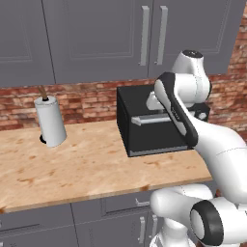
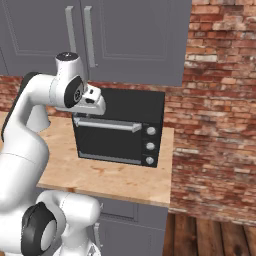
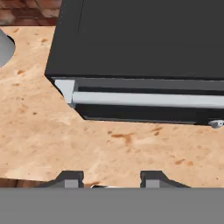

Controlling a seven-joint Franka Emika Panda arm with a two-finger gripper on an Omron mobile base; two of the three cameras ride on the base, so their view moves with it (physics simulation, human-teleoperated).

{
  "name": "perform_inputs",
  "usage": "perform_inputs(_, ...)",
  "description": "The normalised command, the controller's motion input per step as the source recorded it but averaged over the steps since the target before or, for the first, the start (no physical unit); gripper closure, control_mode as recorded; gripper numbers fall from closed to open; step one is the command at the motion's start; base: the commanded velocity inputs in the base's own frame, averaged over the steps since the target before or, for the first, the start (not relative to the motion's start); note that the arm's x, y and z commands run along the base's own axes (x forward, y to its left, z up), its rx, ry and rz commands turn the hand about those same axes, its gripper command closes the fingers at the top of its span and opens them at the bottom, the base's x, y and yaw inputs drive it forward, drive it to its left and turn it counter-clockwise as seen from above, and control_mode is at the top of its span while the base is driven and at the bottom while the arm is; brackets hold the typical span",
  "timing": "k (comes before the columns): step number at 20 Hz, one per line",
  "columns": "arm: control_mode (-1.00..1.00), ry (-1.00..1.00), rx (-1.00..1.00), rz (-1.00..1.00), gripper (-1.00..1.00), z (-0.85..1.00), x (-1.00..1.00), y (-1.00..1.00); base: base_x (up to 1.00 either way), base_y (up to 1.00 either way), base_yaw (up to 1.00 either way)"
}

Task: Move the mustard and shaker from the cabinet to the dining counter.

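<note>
1. Nearest the hand camera are the gripper's (image 3: 111, 178) two dark finger tips, apart with bare wood counter (image 3: 52, 131) showing between them. The pincer is released and carries nothing.
2. The hand hangs over the counter just in front of the black oven (image 3: 144, 39), looking down on its top and its silver door handle (image 3: 148, 99).
3. The cabinet (image 1: 101, 38) sits above the counter with both panelled doors closed; its vertical bar handles (image 1: 144, 34) stand side by side, above the hand.
4. The mustard and the shaker must lie behind those closed doors, judging by the task; where exactly they stand cannot be told.
5. Outward: a grey paper-towel roll on a stand (image 1: 49, 120) sits at the left of the counter, well apart from the oven, with brick wall (image 2: 220, 100) behind and to the right.
6. Step in hand, as I judge it: the approach, before any door is opened. Nothing has been moved to the dining counter yet.
7. The next move calls for raising the hand to a door handle, closing on it and swinging the door wide without clipping the oven top.
</note>
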Motion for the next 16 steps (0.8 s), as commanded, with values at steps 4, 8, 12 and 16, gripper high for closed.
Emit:
perform_inputs(4,-1.0,-0.04,0.0,0.0,-1.0,0.0,-0.13,0.0,0.0,0.0,0.0)
perform_inputs(8,-1.0,-0.38,-0.04,0.0,-1.0,0.1,-0.29,0.02,0.0,0.0,0.0)
perform_inputs(12,-1.0,-0.45,-0.05,0.0,-1.0,0.34,-0.22,0.05,0.0,0.0,0.0)
perform_inputs(16,-1.0,-0.31,-0.03,0.01,-1.0,0.46,-0.02,0.01,0.0,0.0,0.0)
